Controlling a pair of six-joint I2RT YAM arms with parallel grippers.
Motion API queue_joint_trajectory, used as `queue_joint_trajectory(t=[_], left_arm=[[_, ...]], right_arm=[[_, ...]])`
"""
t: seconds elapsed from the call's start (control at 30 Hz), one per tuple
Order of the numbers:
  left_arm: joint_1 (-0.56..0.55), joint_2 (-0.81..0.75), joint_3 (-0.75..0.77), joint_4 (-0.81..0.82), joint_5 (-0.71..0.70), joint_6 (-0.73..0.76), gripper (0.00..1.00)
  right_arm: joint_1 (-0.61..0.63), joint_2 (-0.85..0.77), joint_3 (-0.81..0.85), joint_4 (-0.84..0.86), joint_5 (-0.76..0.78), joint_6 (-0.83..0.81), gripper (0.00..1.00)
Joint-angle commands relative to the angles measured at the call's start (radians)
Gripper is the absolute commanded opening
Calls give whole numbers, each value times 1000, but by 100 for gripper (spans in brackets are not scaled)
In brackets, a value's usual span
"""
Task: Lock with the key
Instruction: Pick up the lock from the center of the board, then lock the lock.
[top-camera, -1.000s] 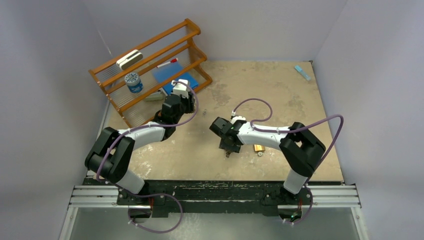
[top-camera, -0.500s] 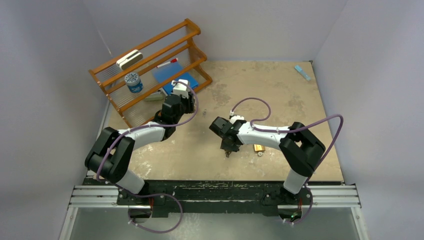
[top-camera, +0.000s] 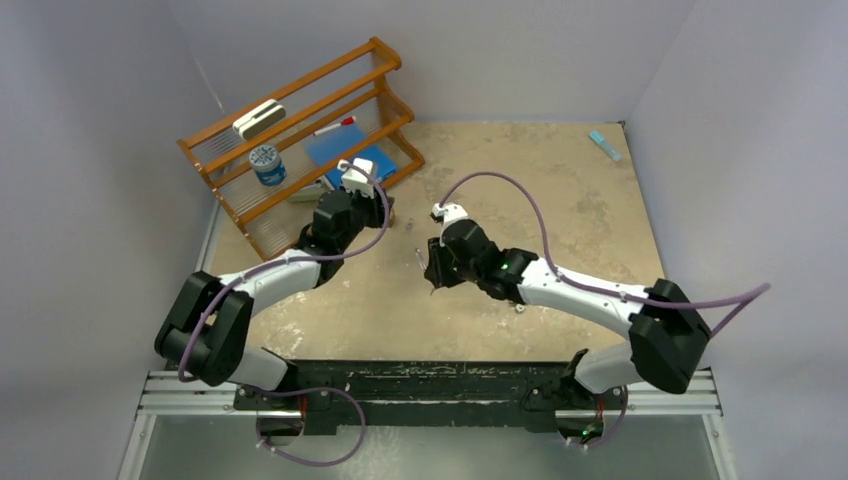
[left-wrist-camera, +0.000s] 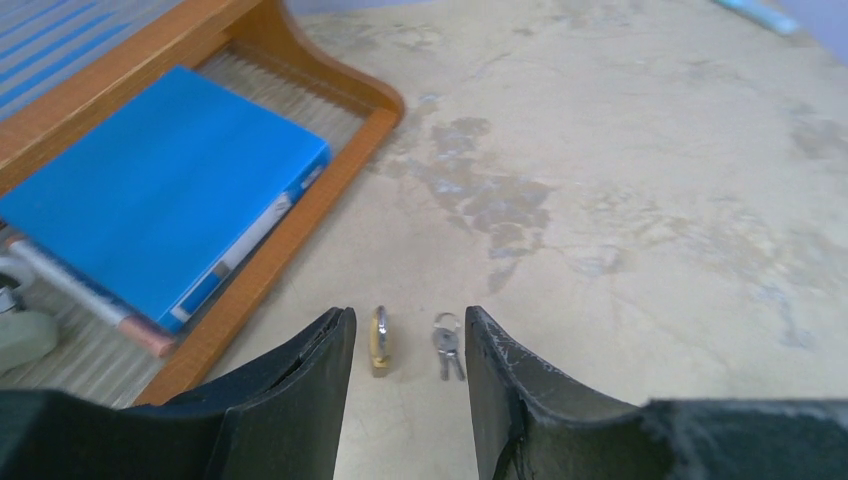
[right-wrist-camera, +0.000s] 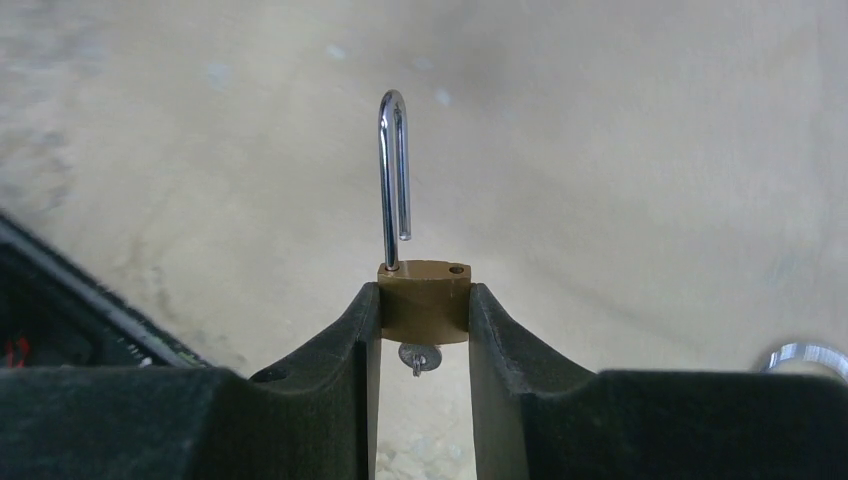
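One padlock (right-wrist-camera: 423, 305), gripped by its body in right claw (right-wrist-camera: 423, 292), centre frame; open shackle (right-wrist-camera: 393, 170) pointing up-frame, away from claw; key (right-wrist-camera: 415, 357) beneath. Left claw (left-wrist-camera: 407, 320) released, empty, facing loose keys (left-wrist-camera: 446, 345).

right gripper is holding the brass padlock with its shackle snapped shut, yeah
Not quite. The right gripper does hold the brass padlock, but the shackle stands open, its free end raised clear of the body. The right wrist view shows it.
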Motion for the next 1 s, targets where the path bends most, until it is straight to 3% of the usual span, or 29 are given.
queue_joint_trajectory(t=[0.0,0.13,0.2,0.33,0.5,0.6,0.97], left_arm=[[67,-94,-33,98,307,-24,44],[137,-132,-95,313,660,-135,43],[139,-117,-94,415,798,-207,43],[136,-48,-66,596,1002,-381,43],[116,65,-78,1049,1101,-733,44],[110,127,-64,1185,1125,-842,45],[127,39,-84,1178,1117,-795,45]], right_arm=[[-62,-80,-6,229,-289,-373,0],[-252,-154,-38,363,-802,-392,0],[-302,-169,-22,386,-913,-386,0],[-310,-147,88,183,-955,-518,0],[-310,-143,115,166,-1020,-527,0],[-309,-143,130,156,-1038,-530,0],[-340,-157,124,34,-1027,-559,0]])
